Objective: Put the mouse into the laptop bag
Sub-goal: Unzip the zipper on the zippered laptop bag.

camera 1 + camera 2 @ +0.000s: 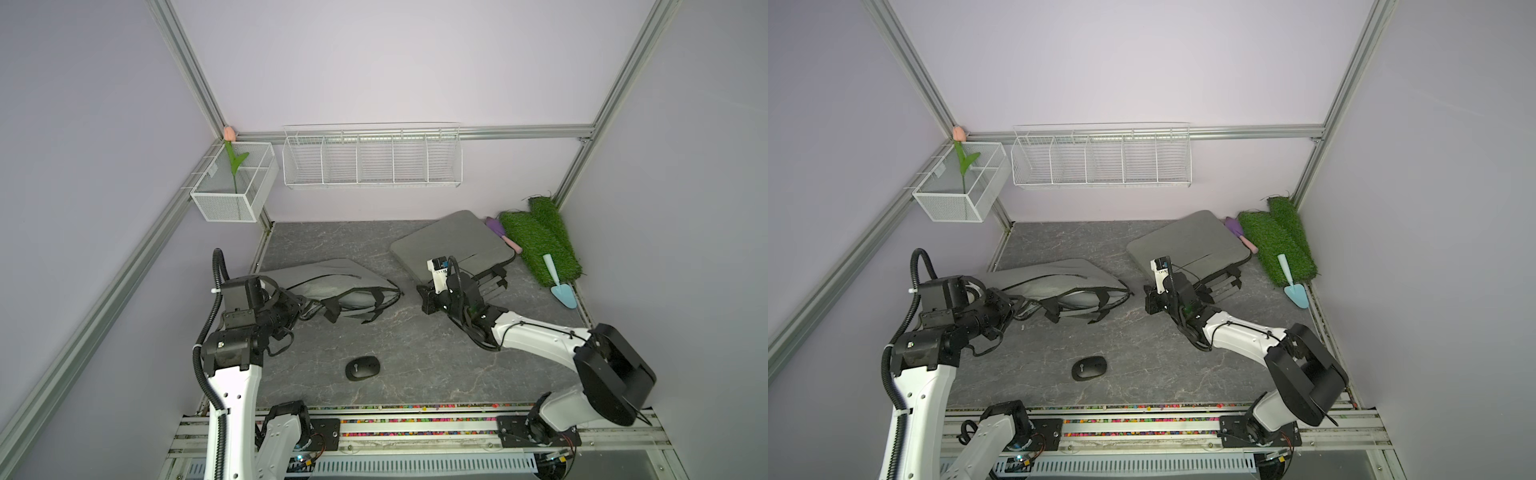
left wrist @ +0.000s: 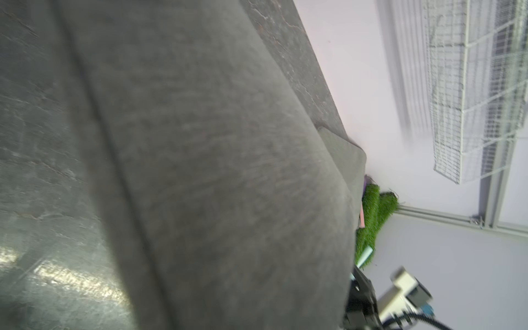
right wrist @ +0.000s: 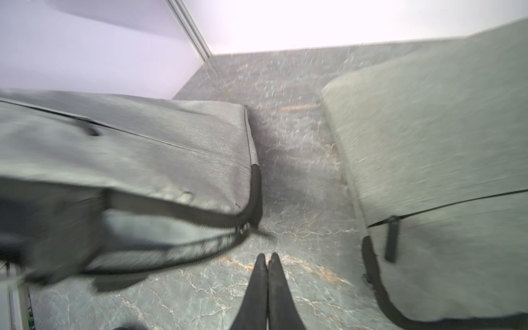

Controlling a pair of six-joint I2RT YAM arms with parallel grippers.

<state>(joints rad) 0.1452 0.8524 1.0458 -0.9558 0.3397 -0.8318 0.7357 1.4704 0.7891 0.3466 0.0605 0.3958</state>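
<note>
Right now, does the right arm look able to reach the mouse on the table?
Probably yes. The mouse lies alone on bare table, with nothing over it. The right gripper is shut and empty, and only open table lies between them. It would have to open first.

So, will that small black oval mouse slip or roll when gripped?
The small black oval mouse looks smooth and domed, so a narrow grip may slip. It lies flat on the grey marbled table, so it probably slides rather than rolls.
</note>
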